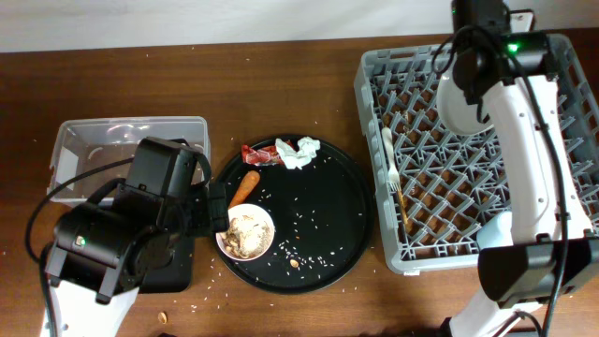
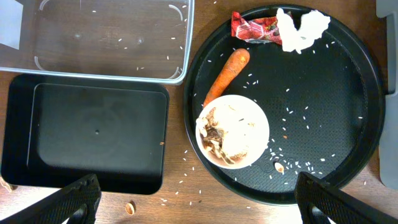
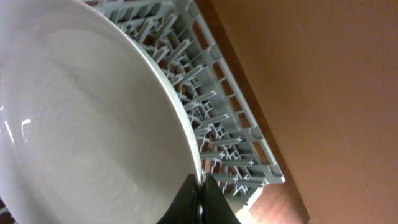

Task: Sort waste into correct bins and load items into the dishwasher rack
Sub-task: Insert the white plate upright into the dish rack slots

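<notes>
Dark wood tabletop: the right gripper (image 3: pixel 198 190) pinches the rim of a smooth pale plate (image 3: pixel 81 124) over the grey lattice rack (image 1: pixel 421 187), where what looks like a white fork (image 1: pixel 387 154) lies. The left gripper (image 2: pixel 196 186), fingers spread wide, hovers over a white bowl (image 2: pixel 245 121) of brown scraps (image 2: pixel 214 135) on the round black tray (image 2: pixel 336 93).

A robotics lab bench staged for dish-clearing: two robot arms (image 1: pixel 524 140) over a wooden table (image 1: pixel 281 94) bearing a grey dishwasher rack (image 1: pixel 440 183) and a scrap-strewn black tray (image 1: pixel 328 215).
</notes>
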